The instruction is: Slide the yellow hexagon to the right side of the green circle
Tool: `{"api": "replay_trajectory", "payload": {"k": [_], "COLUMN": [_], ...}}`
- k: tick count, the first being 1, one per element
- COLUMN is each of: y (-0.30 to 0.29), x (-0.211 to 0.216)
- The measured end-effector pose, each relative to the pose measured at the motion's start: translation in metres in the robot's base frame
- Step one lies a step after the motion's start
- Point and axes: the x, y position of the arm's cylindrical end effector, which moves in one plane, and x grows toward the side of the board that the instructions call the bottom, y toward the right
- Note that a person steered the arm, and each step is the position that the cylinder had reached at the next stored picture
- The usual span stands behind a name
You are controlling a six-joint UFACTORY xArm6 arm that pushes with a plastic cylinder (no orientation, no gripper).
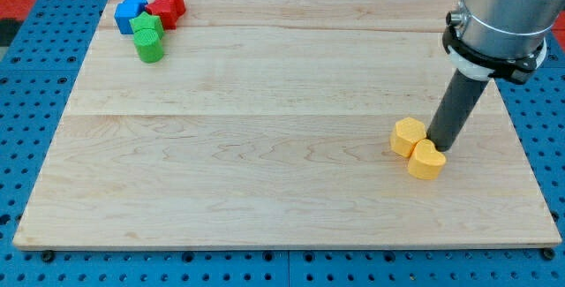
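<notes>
The yellow hexagon [408, 136] lies at the view's right, on the wooden board [265, 146]. A second yellow block [426, 160], heart-like in shape, touches it at its lower right. My tip [435, 145] stands between the two yellow blocks, at the hexagon's right edge and the top of the heart-like block. The green circle [150, 49] is a cylinder at the view's top left, far from my tip. A second green block [146, 27] sits just above it.
A blue block [130, 10] and a red block [166, 4] are clustered with the green blocks at the top left corner. The board sits on a blue pegboard surface [35, 101]. The arm's grey body [505, 13] hangs over the top right.
</notes>
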Motion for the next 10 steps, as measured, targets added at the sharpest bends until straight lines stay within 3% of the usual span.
{"api": "replay_trajectory", "payload": {"k": [1, 2, 5, 7, 10], "y": [-0.009, -0.061, -0.183, -0.335, -0.392], "x": [0.000, 0.000, -0.076, -0.078, -0.080]}}
